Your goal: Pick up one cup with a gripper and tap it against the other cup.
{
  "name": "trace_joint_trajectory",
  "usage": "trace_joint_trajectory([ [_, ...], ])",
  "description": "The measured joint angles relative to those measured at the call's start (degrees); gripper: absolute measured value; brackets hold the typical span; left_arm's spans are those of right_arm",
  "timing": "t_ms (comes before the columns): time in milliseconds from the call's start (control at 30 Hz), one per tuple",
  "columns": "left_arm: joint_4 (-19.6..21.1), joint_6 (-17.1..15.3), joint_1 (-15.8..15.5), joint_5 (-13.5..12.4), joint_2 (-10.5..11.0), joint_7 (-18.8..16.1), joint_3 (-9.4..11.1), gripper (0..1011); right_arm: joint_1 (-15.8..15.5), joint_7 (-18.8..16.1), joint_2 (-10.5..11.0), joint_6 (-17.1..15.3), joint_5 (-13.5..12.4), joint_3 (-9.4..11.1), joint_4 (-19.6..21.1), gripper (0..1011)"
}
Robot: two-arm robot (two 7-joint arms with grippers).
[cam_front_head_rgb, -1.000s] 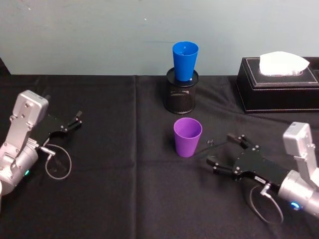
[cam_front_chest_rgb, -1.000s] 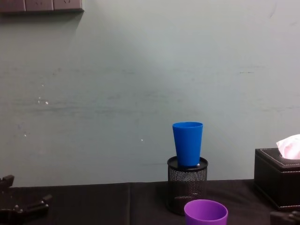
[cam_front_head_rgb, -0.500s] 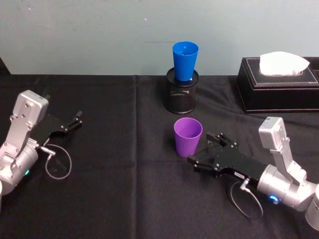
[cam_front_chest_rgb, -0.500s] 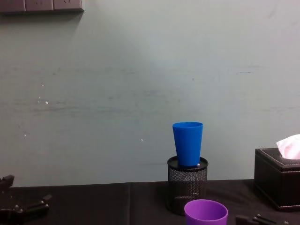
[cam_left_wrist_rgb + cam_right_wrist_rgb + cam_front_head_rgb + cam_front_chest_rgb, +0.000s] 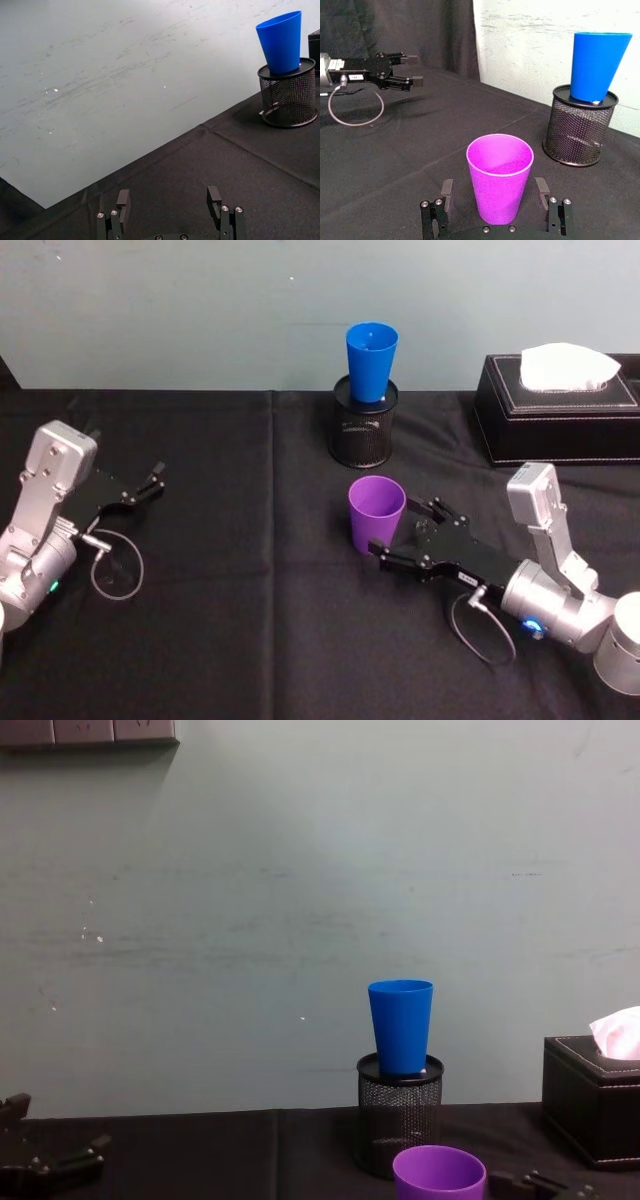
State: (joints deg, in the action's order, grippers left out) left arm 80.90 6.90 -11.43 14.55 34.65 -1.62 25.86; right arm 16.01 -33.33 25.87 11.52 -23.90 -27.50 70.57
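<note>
The purple cup [image 5: 377, 515] stands upright on the black cloth at mid-table. My right gripper [image 5: 405, 531] has come in from the right and is open, one finger on each side of the cup's lower part. In the right wrist view the purple cup [image 5: 500, 176] sits between the two fingers [image 5: 542, 189] with a gap on either side. The blue cup [image 5: 372, 361] stands upright on top of an upturned black wire-mesh pen holder [image 5: 363, 429] behind the purple one. The chest view shows the blue cup [image 5: 400, 1025] above the purple cup's rim [image 5: 440, 1172]. My left gripper [image 5: 148, 486] rests open at the far left.
A black tissue box [image 5: 558, 421] with white tissue stands at the back right. A grey wall rises just behind the table. A cable loop [image 5: 118, 571] lies by the left arm. Bare cloth lies between the left gripper and the cups.
My right gripper has slid left and forward across the cloth until its open fingers flank the purple cup. The cups and the left arm have not moved.
</note>
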Motion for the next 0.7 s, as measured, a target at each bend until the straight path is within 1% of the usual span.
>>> trace_joint_trajectory([
  [33,0.0,0.0,0.0,0.0,0.0,0.0,0.0,1005,0.3,-0.3,-0.5,-0.1,0.0,0.1,-0.6,1004],
  [233,0.0,0.0,0.0,0.0,0.0,0.0,0.0,1005,1.3,-0.9,-1.9,-0.1,0.1,0.5,-2.2,1004],
  [300,0.0,0.0,0.0,0.0,0.0,0.0,0.0,1005,1.9,-1.2,-2.7,0.2,0.4,0.8,-3.2,1004],
  [367,0.0,0.0,0.0,0.0,0.0,0.0,0.0,1005,2.1,-1.3,-2.9,0.4,0.4,0.9,-3.4,1004],
  [567,0.0,0.0,0.0,0.0,0.0,0.0,0.0,1005,3.3,-1.8,-4.6,0.9,1.0,1.2,-5.3,1004],
  [700,0.0,0.0,0.0,0.0,0.0,0.0,0.0,1005,3.8,-1.9,-5.1,1.0,1.4,1.4,-5.9,1004],
])
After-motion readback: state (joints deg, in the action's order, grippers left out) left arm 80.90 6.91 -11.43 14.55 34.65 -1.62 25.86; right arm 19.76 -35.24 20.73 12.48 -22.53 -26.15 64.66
